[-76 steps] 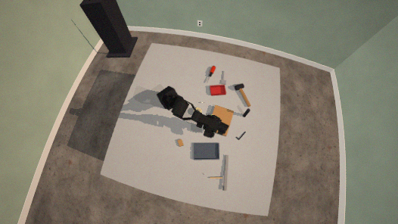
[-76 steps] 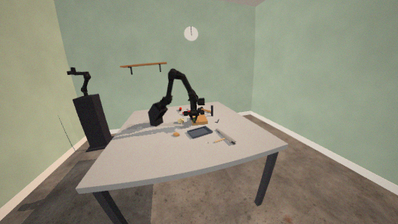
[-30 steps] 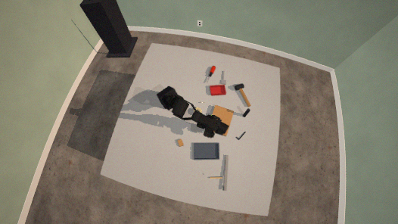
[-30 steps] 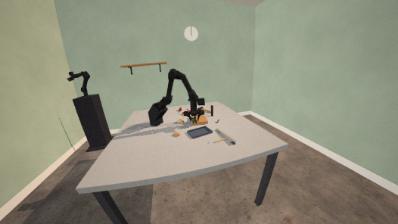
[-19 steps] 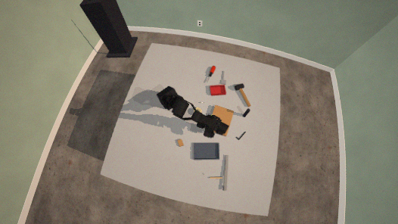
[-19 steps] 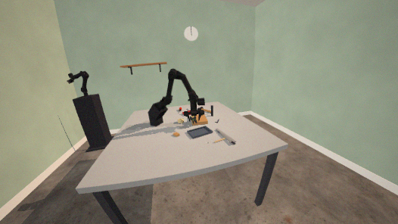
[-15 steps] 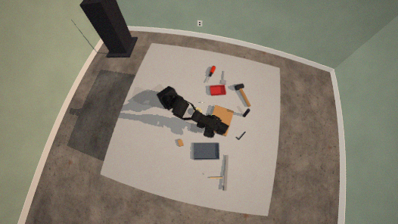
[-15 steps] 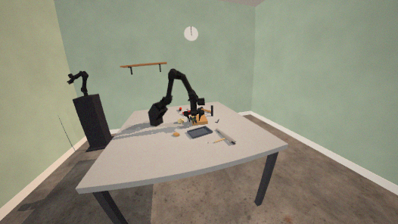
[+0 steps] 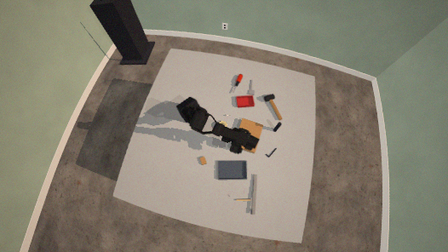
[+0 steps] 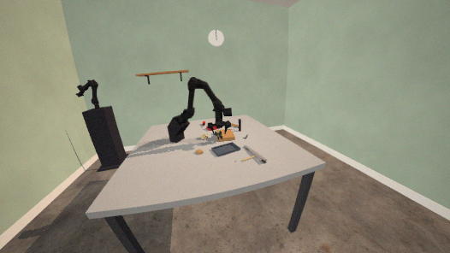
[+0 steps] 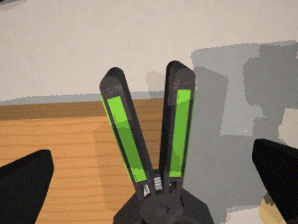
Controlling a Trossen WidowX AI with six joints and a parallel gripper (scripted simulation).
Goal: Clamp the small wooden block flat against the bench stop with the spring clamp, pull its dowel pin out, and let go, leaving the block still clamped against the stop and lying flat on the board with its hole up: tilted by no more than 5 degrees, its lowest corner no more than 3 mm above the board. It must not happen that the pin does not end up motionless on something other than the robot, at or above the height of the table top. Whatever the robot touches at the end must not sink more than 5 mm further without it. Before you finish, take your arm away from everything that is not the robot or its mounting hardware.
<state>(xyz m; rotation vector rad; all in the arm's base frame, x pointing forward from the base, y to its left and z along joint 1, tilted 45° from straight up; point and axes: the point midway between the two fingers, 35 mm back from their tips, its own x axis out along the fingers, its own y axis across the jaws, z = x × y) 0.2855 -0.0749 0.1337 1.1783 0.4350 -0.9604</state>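
Gripper (image 11: 149,169) standing wide apart, empty, hovering over spring clamp (image 11: 156,163) on wooden board (image 9: 251,129). Clamping step seemingly ending; block hidden beneath arm. Next: finding and gripping the dowel pin.

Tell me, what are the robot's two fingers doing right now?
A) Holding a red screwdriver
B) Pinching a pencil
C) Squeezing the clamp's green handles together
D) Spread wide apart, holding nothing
D: in the wrist view the gripper has its fingers far apart at the frame's edges, clear of the clamp and its green handles.
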